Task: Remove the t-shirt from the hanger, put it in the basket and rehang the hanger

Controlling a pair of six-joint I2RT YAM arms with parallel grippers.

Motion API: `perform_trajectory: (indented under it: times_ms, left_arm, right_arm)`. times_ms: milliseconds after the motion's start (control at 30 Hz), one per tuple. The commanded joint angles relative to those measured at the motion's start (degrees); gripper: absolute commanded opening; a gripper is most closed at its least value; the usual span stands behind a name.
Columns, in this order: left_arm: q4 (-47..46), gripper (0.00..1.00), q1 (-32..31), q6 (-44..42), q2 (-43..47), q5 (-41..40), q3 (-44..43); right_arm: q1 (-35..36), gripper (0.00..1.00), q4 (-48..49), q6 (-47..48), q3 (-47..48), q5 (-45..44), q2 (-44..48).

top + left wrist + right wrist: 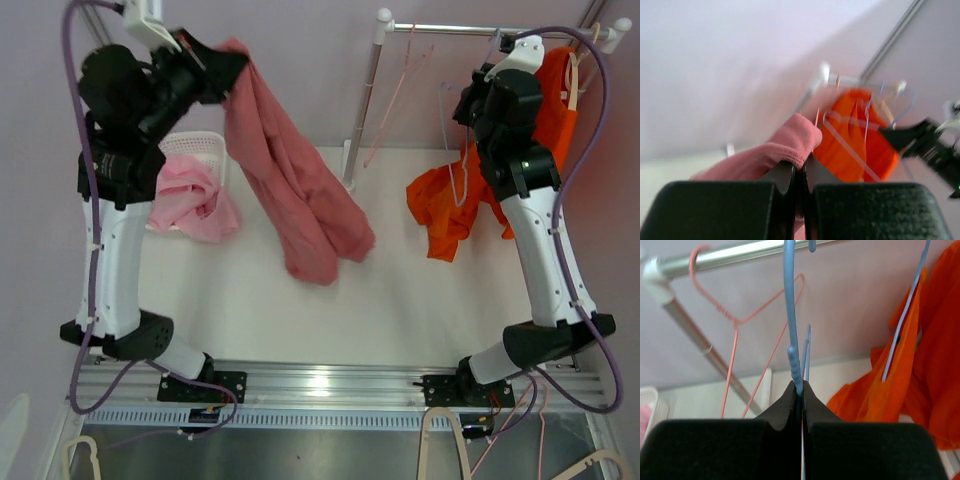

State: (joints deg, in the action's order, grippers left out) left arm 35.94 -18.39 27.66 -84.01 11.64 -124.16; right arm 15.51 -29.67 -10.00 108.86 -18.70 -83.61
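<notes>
At the far left a white basket (pixel 207 143) sits on the tabletop (pixel 400 290) with a pink cloth (pixel 190 200) heaped in it, likely the place where freed clothes go; above it the left tool (pixel 215 68) is raised high and clenched on a fold of the pink t-shirt (pixel 290 170), as its wrist view shows the fabric bunched right at the closed fingertips; lifted this way, the t-shirt hangs in a long twisted drape with its lower end near or just touching the tabletop, and no wire shows inside it, so I judge it is already off its hanger; to the right stands the rail (pixel 470 28) on its post, with a bare pink hanger (pixel 395 100) hooked over it; further right the right tool (pixel 801 397) is clamped on the neck of a blue hanger (pixel 792 330), which looks bare, and pinning it there probably keeps the wire from swinging or following the cloth; at the far right orange shirts (pixel 445 215) hang on other hangers, apart from the t-shirt; what seems left is to carry the t-shirt over to the basket and let go.
</notes>
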Motion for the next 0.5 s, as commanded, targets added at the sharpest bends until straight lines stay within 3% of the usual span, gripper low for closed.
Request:
perform_trajectory:
  times_ms: [0, 200, 300, 400, 467]
  left_arm:
    - [-4.4, 0.01, 4.8, 0.0, -9.6, 4.3, -17.4]
    - [-21.8, 0.01, 15.8, -3.6, -6.7, -0.7, -12.7]
    - [-19.9, 0.01, 21.1, -5.5, -8.0, 1.3, -15.6]
    - [-19.9, 0.01, 24.7, -6.0, -7.4, 1.1, -11.5]
    - [-23.1, 0.01, 29.0, -1.9, -6.7, 2.7, -4.8]
  right_arm:
    - [-1.1, 0.0, 8.5, -0.3, 7.7, -4.6, -5.0]
    - [-1.3, 0.0, 15.9, 2.1, 12.7, -4.7, -11.8]
    - [-1.8, 0.0, 13.0, 1.9, 18.9, -3.2, -18.6]
    - [-2.2, 0.0, 14.4, 1.7, 22.7, 0.5, -23.3]
    - [-2.3, 0.0, 16.7, 1.7, 23.6, 2.9, -25.9]
